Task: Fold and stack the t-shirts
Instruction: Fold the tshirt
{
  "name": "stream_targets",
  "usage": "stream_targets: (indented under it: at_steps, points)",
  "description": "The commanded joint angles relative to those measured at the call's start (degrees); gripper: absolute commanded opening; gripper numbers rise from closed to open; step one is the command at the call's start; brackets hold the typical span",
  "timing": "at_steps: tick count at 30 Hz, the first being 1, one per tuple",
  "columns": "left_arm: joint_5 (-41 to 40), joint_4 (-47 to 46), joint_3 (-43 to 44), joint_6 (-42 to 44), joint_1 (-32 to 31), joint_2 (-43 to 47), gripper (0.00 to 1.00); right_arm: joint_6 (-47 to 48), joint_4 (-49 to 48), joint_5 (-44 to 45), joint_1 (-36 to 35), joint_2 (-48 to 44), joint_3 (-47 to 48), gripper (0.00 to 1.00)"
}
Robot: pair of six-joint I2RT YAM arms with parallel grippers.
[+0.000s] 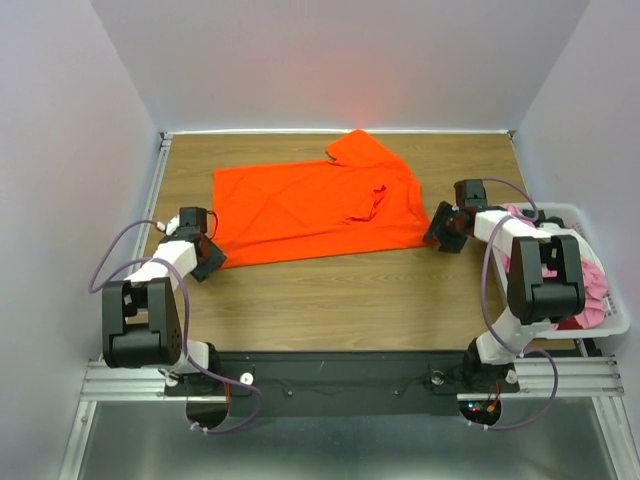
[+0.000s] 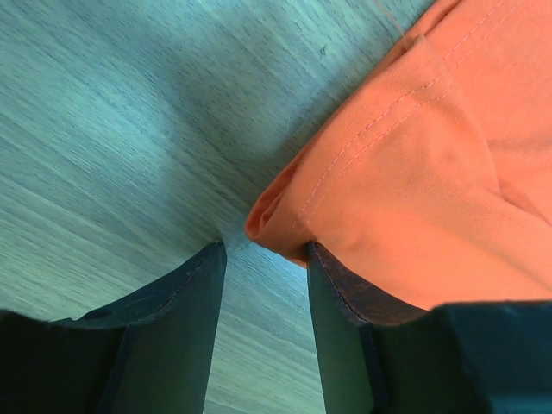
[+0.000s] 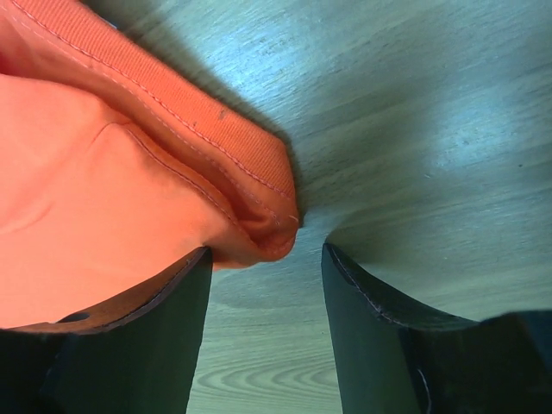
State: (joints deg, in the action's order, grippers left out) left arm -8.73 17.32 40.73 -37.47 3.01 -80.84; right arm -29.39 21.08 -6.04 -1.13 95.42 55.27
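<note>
A bright orange t-shirt (image 1: 310,205) lies spread on the wooden table, partly folded, one sleeve sticking out at the back. My left gripper (image 1: 208,256) is open at the shirt's near left corner; in the left wrist view that corner (image 2: 285,216) lies just ahead of the open gripper (image 2: 266,259), not between the fingers. My right gripper (image 1: 440,232) is open at the shirt's near right corner; in the right wrist view the hemmed corner (image 3: 259,216) sits just in front of the open gripper (image 3: 266,259).
A white plastic bin (image 1: 612,325) stands at the right edge behind my right arm, holding pink cloth (image 1: 596,285). The white enclosure walls close in the table at the back and sides.
</note>
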Motion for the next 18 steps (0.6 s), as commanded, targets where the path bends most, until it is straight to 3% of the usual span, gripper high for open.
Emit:
stream_targets:
  at_steps: [1,18]
  points:
    - [-1.73,-0.62,-0.21,0.73,0.42,-0.37,0.53,0.12,-4.12,-0.37,0.34,1.17,-0.42,0.59]
    - [2.32,-3.26,-0.91,1.00,3.15,3.32,0.58,0.56,-5.35,-0.37,0.51,1.79,-0.51,0.54]
